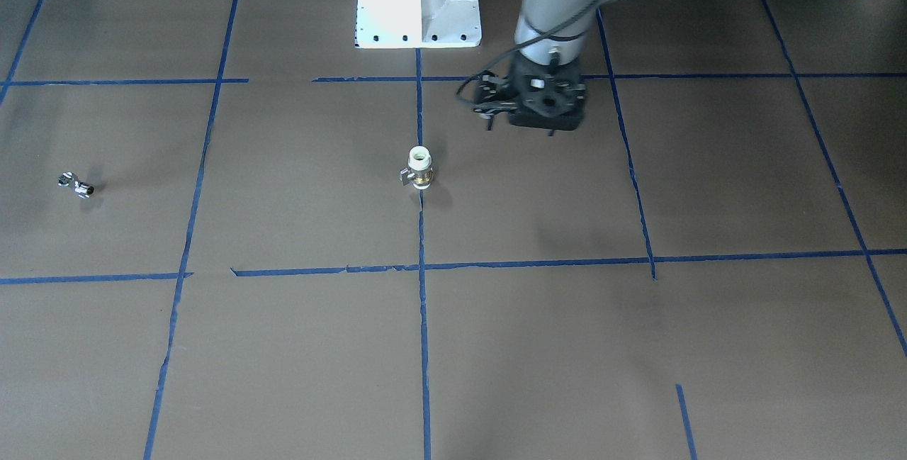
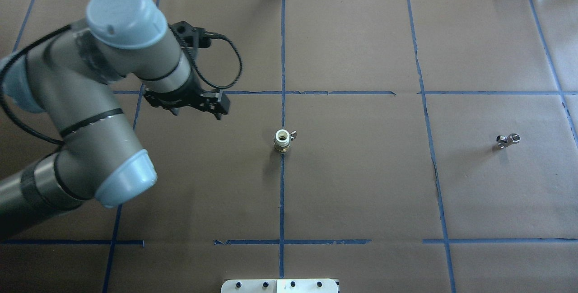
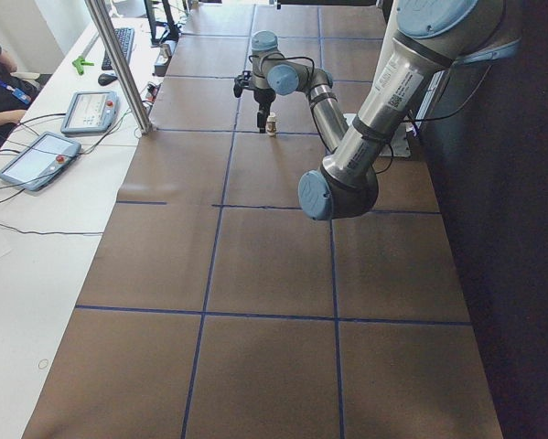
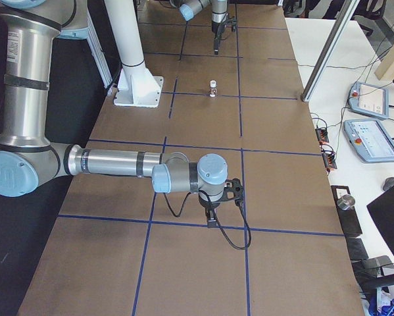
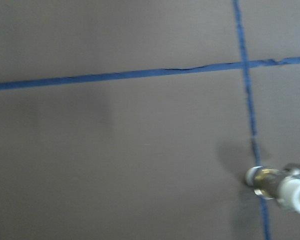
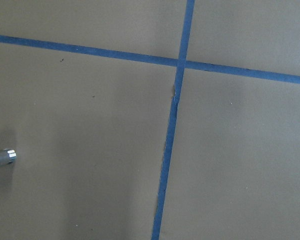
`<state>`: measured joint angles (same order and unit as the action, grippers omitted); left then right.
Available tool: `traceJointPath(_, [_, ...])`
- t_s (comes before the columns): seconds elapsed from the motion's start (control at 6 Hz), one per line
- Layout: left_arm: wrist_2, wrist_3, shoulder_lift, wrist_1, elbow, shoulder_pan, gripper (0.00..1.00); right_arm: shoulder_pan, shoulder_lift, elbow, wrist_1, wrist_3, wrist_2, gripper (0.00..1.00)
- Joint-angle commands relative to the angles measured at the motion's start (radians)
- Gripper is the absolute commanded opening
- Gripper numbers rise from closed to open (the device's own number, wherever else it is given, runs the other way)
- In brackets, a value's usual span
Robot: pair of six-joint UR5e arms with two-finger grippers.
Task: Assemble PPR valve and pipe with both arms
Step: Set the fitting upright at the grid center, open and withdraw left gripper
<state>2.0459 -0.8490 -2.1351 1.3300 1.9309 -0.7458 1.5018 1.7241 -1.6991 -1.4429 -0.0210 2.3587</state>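
Shows the PPR valve (image 1: 420, 168) upright on the centre blue tape line (image 1: 423, 304): white plastic ends, brass-and-silver middle, tiny lever poking sideways. Shows the pipe (image 1: 76, 185) lying well apart, far on the robot's right, a small chrome dumbbell with a narrow waist. Has the left gripper (image 1: 545, 102) near the valve, not touching; wide open. Has the right gripper (image 4: 211, 221) raised, seemingly near the pipe; cannot tell its spread.
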Motion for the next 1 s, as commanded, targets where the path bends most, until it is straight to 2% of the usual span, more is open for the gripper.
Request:
traceJointPath(0.0, [0.119,0.374,0.204,-0.015,0.026,-0.213,1.0,0.0,-0.008,-0.031,0.003,0.003,0.01,1.0])
traceJointPath(0.17, [0.176,0.541,0.309,-0.012,0.022,-0.345,1.0,-0.002,-0.024,-0.031,0.001,0.006,0.011,1.0])
traceJointPath(0.33, [0.183,0.703,0.402,-0.003,0.007,-0.472,1.0,-0.002,-0.026,-0.031,0.003,0.007,0.046,1.0])
traceJointPath(0.67, [0.186,1.04,0.513,0.015,-0.161,-0.715,1.0,-0.026,-0.05,-0.033,0.001,0.013,0.047,1.0])
traceJointPath(0.83, [0.238,1.097,0.587,0.023,-0.197,-0.791,1.0,-0.04,-0.055,-0.037,0.004,0.062,0.047,1.0])
